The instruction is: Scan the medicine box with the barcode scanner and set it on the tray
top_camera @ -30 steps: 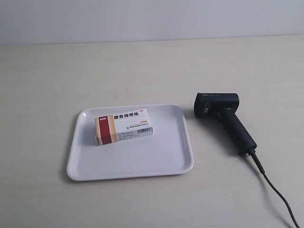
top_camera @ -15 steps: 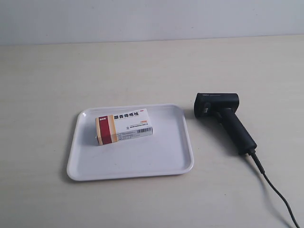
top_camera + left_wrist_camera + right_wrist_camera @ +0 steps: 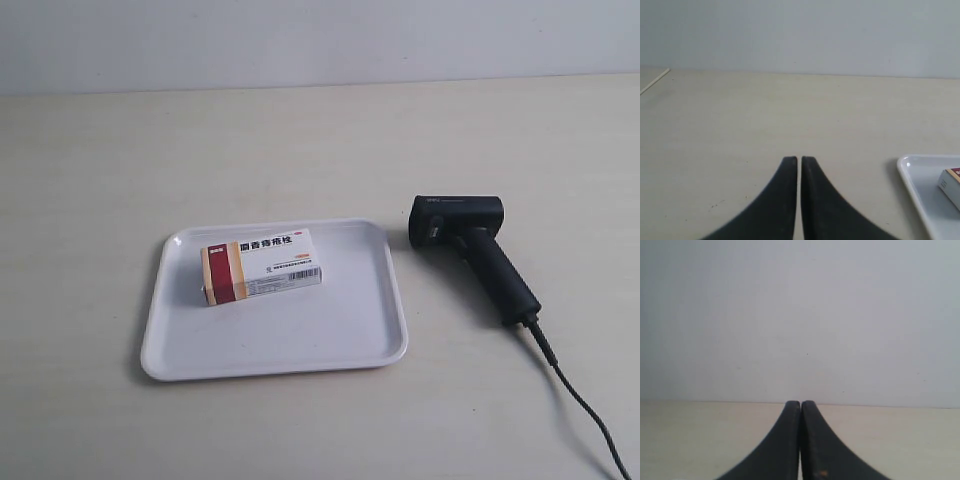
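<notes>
1. Exterior view: no arm or end effector is seen here. The medicine box [image 3: 261, 266] is found lying flat inside the tray [image 3: 345, 335], toward the tray's 10 o'clock corner, with its long side slightly tilted. It is a small white carton with a dark red and orange band at its 9 o'clock end, dark characters on top and fine print along the near side face; a barcode cannot be made out for certain. The barcode scanner [image 3: 470, 248] is laid on its side on the pale counter [image 3: 300, 140], just beside the tray at its 3 o'clock side, head toward the tray and handle angled toward 5 o'clock, with the cable [image 3: 585, 410] trailing off the picture. With the box in the tray and the scanner set down apart, the task is judged to be either finished or not yet begun; which cannot be told.

2. Left wrist view: the left end effector [image 3: 799, 161] is seen with its two dark fingers pressed together on nothing, above bare counter. A corner of the tray and one end of the box are caught at the edge, well apart from the fingertips.

3. Right wrist view: the right end effector [image 3: 800, 404] is likewise closed and empty, pointed at a plain wall [image 3: 800, 315] over the counter; none of the task's things are shown.
</notes>
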You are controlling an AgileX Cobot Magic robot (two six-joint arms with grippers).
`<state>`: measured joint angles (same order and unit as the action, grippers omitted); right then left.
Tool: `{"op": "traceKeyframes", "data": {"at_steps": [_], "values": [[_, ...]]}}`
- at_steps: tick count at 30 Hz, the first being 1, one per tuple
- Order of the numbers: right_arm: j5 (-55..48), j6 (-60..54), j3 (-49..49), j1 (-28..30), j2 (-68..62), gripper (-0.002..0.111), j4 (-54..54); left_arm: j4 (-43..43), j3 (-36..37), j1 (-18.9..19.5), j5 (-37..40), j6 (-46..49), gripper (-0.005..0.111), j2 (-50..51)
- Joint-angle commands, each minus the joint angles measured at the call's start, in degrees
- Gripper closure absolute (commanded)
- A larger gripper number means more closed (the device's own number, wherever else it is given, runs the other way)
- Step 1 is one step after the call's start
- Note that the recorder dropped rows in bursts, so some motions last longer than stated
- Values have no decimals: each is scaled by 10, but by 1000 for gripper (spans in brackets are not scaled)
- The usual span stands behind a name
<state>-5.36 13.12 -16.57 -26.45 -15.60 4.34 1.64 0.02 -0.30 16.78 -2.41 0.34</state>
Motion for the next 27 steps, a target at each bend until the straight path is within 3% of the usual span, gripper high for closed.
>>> {"op": "traceKeyframes", "data": {"at_steps": [1, 20, 27], "values": [[4, 2, 2, -2, 2, 108, 1, 7, 0, -4, 13, -8, 101, -3], [1, 0, 2, -2, 2, 108, -9, 7, 0, -4, 13, -8, 101, -3], [68, 2, 129, -2, 3, 108, -59, 7, 0, -3, 13, -8, 101, -3]]}}
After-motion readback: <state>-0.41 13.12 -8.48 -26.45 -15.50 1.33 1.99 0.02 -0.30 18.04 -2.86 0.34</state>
